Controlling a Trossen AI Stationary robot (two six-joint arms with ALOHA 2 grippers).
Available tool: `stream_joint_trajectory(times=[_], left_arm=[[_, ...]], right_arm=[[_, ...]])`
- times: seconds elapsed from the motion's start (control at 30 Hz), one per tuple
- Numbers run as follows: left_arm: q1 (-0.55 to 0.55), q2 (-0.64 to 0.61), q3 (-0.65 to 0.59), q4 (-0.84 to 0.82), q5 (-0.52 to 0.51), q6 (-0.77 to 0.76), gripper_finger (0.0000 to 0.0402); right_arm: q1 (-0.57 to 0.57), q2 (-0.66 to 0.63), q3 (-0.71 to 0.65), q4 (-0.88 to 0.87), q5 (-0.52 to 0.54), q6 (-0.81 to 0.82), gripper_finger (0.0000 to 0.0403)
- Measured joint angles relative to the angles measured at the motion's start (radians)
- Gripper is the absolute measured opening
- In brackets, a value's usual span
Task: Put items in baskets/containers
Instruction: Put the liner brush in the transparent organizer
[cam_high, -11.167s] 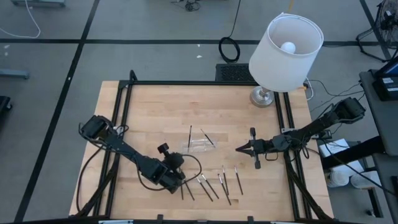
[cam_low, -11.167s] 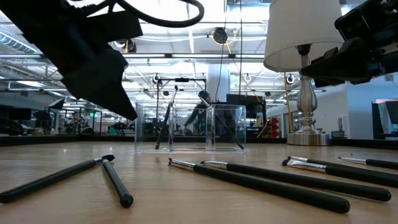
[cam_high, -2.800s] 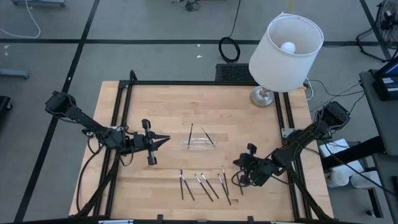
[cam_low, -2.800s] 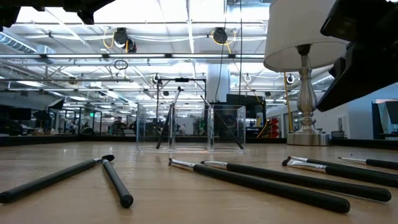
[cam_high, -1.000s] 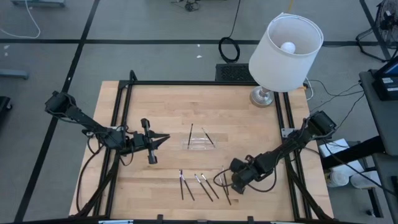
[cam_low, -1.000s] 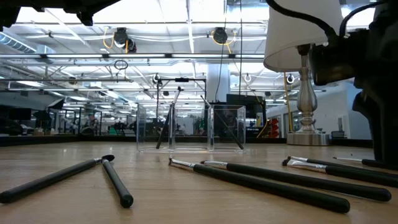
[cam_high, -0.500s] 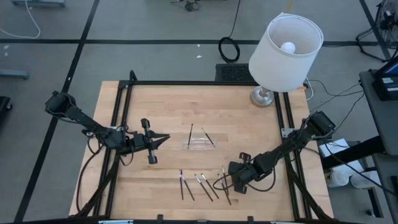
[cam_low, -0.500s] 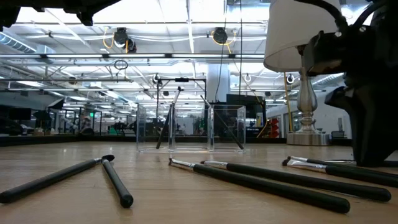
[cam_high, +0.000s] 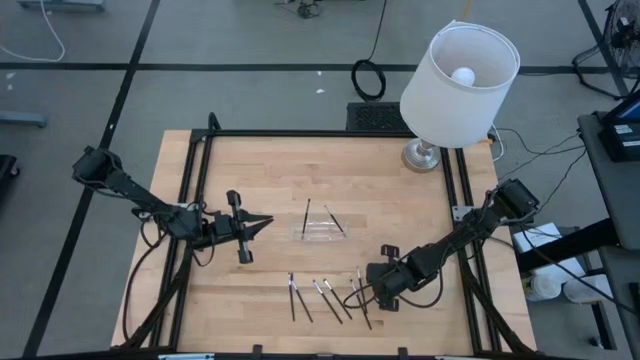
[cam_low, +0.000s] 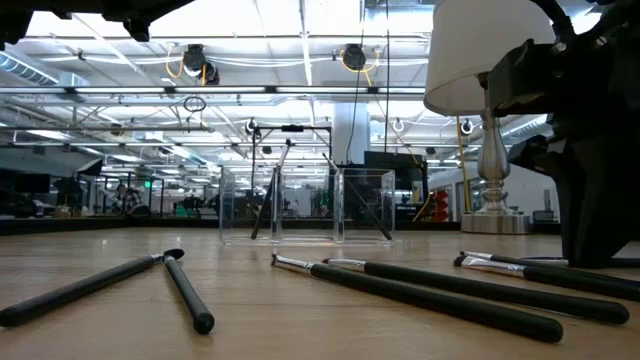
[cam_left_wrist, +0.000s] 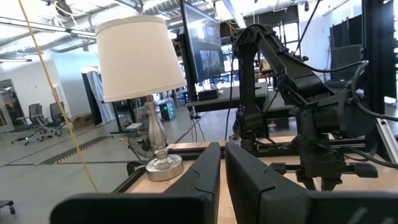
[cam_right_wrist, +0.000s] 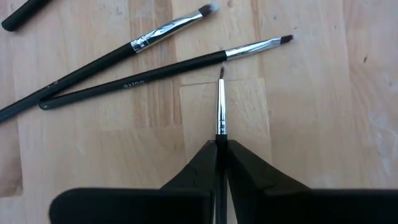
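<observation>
Several thin dark sticks with silvery ends lie flat on the wooden table near its near edge; they are also seen in the low view. The clear tray stands mid-table with two sticks leaning inside it. My right gripper is down among the lying sticks, shut on one of them. My left gripper hovers shut, left of the tray, and touches nothing. My right gripper pinches one thin stick between its two fingertips, just behind the silvery end. The stick runs along the fingers, and its brush tip points ahead toward another stick. Whether it is lifted off the wood, I cannot tell.
A white-shaded lamp stands at the far right corner on a metal base. Two other sticks lie just ahead of the right fingertips. Bare wood lies between the tray and the row of sticks. A black frame borders the table.
My right gripper has moved a little toward the table's near edge, low over the right end of the row of sticks.
</observation>
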Motion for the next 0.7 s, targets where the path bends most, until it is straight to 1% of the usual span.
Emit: stream_joint_trajectory(times=[0.2,0.47,0.7], left_arm=[[0.0,0.0,0.0,-0.002,0.0,0.002,0.0035],[0.0,0.0,0.0,-0.016,-0.003,0.004,0.0035],[0.0,0.0,0.0,-0.017,-0.005,0.004,0.0035]], right_arm=[[0.0,0.0,0.0,0.001,-0.001,0.041,0.0024],[-0.001,-0.008,-0.001,0.01,-0.002,0.059,0.0073],[-0.002,-0.071,-0.001,0.029,0.003,0.052,0.0099]])
